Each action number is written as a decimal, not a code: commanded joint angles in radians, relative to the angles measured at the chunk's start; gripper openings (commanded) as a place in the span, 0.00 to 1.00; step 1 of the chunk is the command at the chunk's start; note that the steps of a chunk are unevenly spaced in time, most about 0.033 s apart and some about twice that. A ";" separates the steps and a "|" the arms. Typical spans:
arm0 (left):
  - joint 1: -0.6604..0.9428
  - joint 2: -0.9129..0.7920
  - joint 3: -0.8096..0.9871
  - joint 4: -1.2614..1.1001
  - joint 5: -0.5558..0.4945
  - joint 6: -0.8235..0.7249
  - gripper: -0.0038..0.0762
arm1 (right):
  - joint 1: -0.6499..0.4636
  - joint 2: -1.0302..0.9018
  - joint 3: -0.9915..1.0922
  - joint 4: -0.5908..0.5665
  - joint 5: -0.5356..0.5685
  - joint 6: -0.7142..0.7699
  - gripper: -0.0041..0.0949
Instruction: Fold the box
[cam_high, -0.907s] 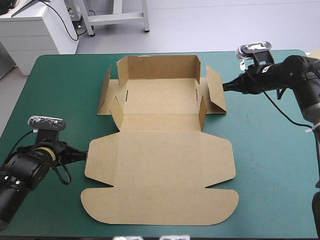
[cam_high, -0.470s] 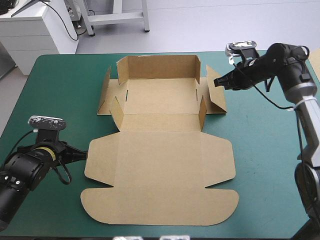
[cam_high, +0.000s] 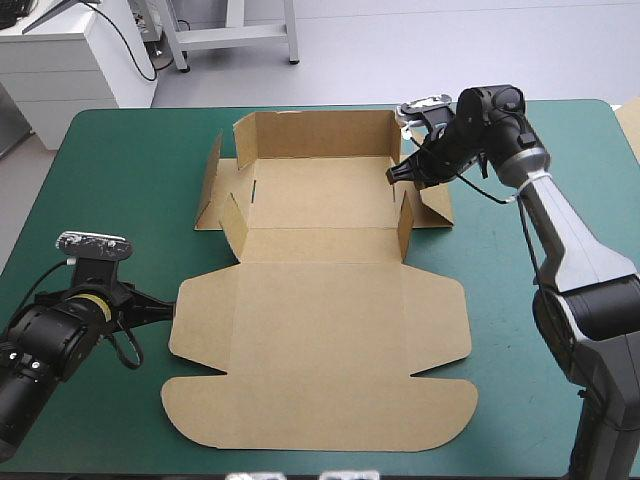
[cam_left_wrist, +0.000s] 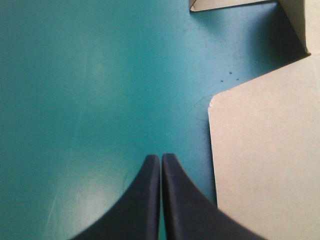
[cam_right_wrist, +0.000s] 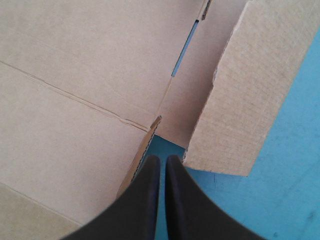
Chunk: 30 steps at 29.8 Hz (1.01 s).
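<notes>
The box (cam_high: 320, 262) lies central on the table (cam_high: 120, 170), tray (cam_high: 320, 190) toward the far edge, lid (cam_high: 320, 340) flat toward the near edge; the right gripper (cam_high: 393, 177), fingers together and empty, noses at the tray's right flap (cam_high: 436, 208); the left gripper (cam_high: 166, 311), likewise pinched together, sits by the lid's left edge; the board looks light, stiff, hinging only at creases, apt to slide; take a flap's free edge.

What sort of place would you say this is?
Probably a robot test bench: a teal-green covered table, the left gripper and right gripper at it, and a partly folded brown box.
</notes>
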 joint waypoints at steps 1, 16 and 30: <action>0.002 -0.007 -0.026 0.013 -0.047 -0.005 0.04 | 0.007 -0.046 -0.036 -0.019 0.005 0.022 0.20; 0.002 -0.005 -0.026 0.013 -0.045 -0.005 0.04 | 0.007 0.012 -0.017 0.071 0.005 0.035 0.44; 0.002 -0.005 -0.026 0.013 -0.045 -0.005 0.04 | 0.007 0.024 0.057 0.084 0.005 0.053 0.42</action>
